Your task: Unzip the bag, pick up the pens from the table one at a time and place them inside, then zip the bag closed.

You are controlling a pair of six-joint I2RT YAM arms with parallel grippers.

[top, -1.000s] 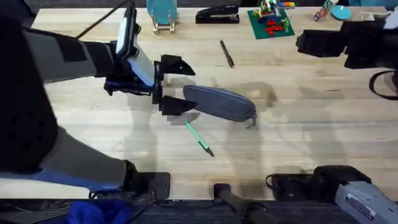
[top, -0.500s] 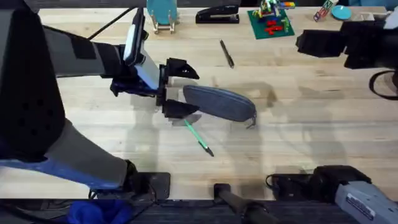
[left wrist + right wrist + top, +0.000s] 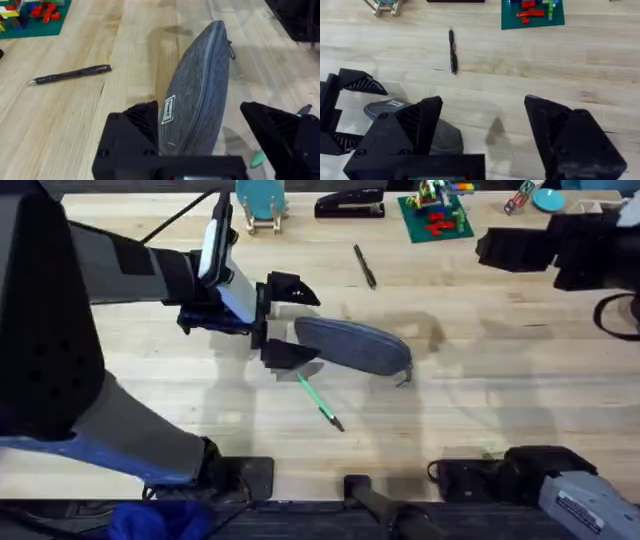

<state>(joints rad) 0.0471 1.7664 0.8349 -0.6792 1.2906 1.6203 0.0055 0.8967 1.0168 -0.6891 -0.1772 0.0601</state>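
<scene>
Between the spread black fingers of the left gripper (image 3: 290, 320) lies the near end of the blue-grey pencil pouch (image 3: 355, 346), flat on the wooden table (image 3: 480, 380) with its zipper closed, apparently to be pinned while it is unzipped. Just beside the lower finger lies the green pen (image 3: 320, 402); the black pen (image 3: 365, 266) lies well beyond. High and well apart, the right gripper (image 3: 482, 137) hangs wide and empty.

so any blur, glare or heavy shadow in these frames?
Overhead: the left arm rises close under the camera, large, dark and soft-edged; faint shadows fall on the light wooden table around the blue-grey fabric pouch. Left wrist: the pouch is sharp, a soft sheen on the wood beside it. Right wrist: its own black fingers look soft.
</scene>
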